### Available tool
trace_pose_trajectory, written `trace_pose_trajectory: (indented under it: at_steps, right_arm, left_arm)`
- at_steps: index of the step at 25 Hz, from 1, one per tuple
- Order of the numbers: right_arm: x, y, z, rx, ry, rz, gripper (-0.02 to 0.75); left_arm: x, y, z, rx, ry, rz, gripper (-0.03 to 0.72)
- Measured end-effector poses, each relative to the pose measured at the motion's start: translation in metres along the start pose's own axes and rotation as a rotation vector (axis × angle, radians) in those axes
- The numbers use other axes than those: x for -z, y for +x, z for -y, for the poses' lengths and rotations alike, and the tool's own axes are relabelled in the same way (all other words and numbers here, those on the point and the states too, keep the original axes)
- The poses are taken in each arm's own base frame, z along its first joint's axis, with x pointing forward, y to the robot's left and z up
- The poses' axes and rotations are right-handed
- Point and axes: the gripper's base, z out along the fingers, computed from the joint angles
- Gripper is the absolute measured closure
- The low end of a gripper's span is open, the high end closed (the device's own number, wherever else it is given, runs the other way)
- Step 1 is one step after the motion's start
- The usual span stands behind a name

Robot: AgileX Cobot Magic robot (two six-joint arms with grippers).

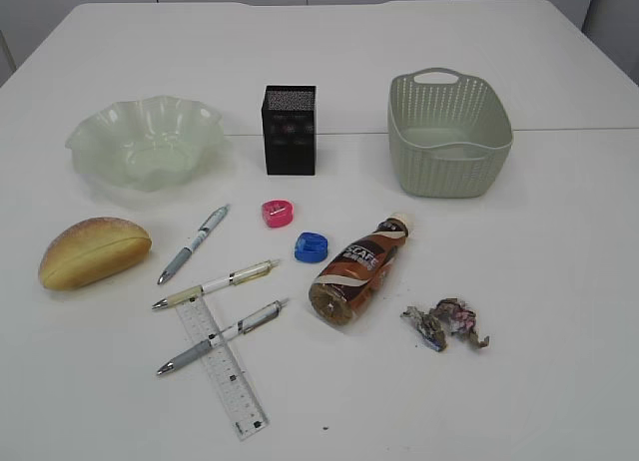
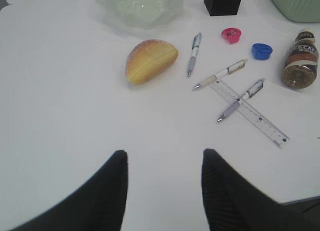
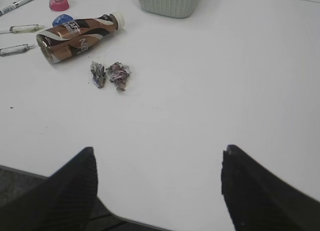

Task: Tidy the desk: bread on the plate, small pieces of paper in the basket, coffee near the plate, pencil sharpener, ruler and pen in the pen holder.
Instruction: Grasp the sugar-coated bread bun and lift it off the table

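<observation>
A: Left end effector (image 2: 162,191): fingers apart at a moderate gap, holding nothing, poised over bare table (image 2: 60,116). The bread roll (image 2: 151,60) lies ahead of it and slightly left; the frilled glass plate (image 2: 142,6) sits farther ahead, beyond the roll.

B: Right end effector (image 3: 157,188): spread wide, also empty. The crumpled paper scraps (image 3: 111,73) lie ahead and to its left; the woven basket (image 3: 170,2) stands beyond them, ahead.

A: Nothing appears sorted yet. Judged first step: bread to plate. Approach the roll across its narrow width and close gently, since it likely dents.

B: Still on the table: three pens (image 1: 193,243), a clear ruler (image 1: 222,355) under one pen, pink sharpener (image 1: 279,214), blue sharpener (image 1: 311,245), and the coffee bottle (image 1: 359,273) on its side. The black pen holder (image 1: 290,130) stands between plate and basket.
</observation>
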Motion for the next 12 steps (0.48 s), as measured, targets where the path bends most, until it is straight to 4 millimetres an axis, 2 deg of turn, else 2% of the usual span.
trace_pose_trajectory:
  at_steps: [3, 6, 12]
  right_arm:
    - [0.000, 0.000, 0.000, 0.000, 0.000, 0.000, 0.174]
    - [0.000, 0.000, 0.000, 0.000, 0.000, 0.000, 0.173]
    - [0.000, 0.000, -0.001, -0.007, -0.006, 0.001, 0.173]
  left_arm:
    - [0.006, -0.005, 0.001, -0.003, 0.000, -0.014, 0.335]
    - [0.014, -0.023, 0.002, -0.015, -0.005, -0.030, 0.335]
    - [0.020, -0.078, 0.004, -0.018, -0.005, -0.119, 0.335]
